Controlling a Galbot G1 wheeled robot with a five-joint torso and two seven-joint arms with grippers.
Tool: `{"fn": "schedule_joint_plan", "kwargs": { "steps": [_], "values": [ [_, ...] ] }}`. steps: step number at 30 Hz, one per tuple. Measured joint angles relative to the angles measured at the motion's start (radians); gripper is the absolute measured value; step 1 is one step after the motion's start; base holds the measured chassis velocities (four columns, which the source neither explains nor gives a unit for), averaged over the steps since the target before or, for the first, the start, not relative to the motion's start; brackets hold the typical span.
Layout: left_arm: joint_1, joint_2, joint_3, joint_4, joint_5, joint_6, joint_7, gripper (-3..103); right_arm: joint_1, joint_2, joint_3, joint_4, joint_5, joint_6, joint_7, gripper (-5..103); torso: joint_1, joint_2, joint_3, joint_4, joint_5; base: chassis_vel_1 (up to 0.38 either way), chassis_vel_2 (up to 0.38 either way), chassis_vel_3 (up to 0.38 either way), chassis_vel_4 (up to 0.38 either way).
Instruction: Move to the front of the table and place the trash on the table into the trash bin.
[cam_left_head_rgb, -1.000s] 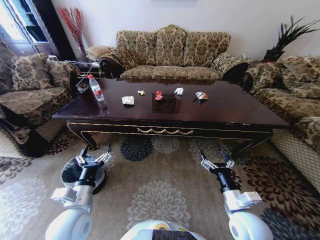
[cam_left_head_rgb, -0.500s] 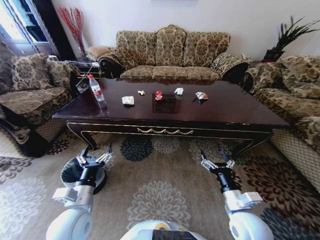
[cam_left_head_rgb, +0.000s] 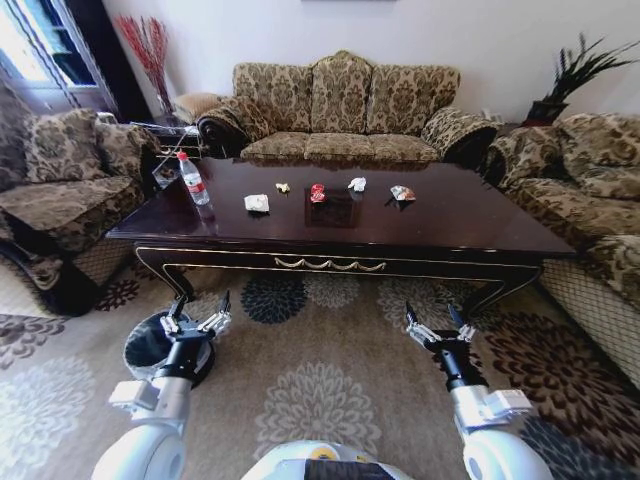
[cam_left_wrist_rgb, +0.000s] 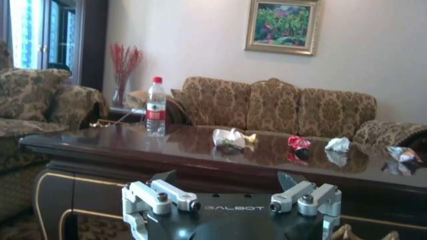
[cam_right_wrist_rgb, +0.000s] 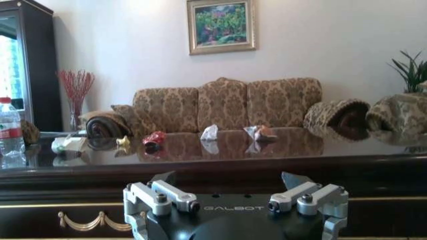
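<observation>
Facing the table, both arms are hanging low in front of it: left gripper and right gripper are gaping wide, holding nothing. Trash is lying on the table: bottle, white wad, red wrapper. Trash bin is sitting on the carpet before the table, under the left gripper.

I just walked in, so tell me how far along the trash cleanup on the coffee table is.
Done: the robot faces the table. In hand: nothing; left gripper and right gripper hang open above the carpet. Left: bottle, paper wads, red wrapper and the other litter, none in the trash bin.
</observation>
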Motion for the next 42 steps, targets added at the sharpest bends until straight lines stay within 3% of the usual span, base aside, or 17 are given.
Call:
{"fn": "schedule_joint_plan", "kwargs": {
  "steps": [13, 24, 42],
  "values": [
    [0.022, -0.012, 0.113, 0.076, 0.069, -0.03, 0.012, 100, -0.02, 0.011, 0.006, -0.046, -0.01, 0.038, -0.011, 100, 0.016, 0.057, 0.041, -0.0002, -0.0001, 0.0, 0.0, 0.0, 0.0],
    [0.027, -0.01, 0.083, 0.04, 0.035, -0.012, 0.011, 100, -0.001, 0.005, 0.01, -0.061, -0.002, 0.063, -0.017, 100, 0.03, 0.098, 0.067, -0.0002, -0.0001, 0.0, 0.0, 0.0, 0.0],
    [0.006, -0.015, 0.077, 0.08, 0.012, -0.014, -0.003, 100, 0.06, -0.004, -0.019, -0.085, -0.009, 0.076, -0.022, 100, 0.055, 0.176, 0.12, -0.0002, -0.0001, 0.0, 0.0, 0.0, 0.0]
  ]
}}
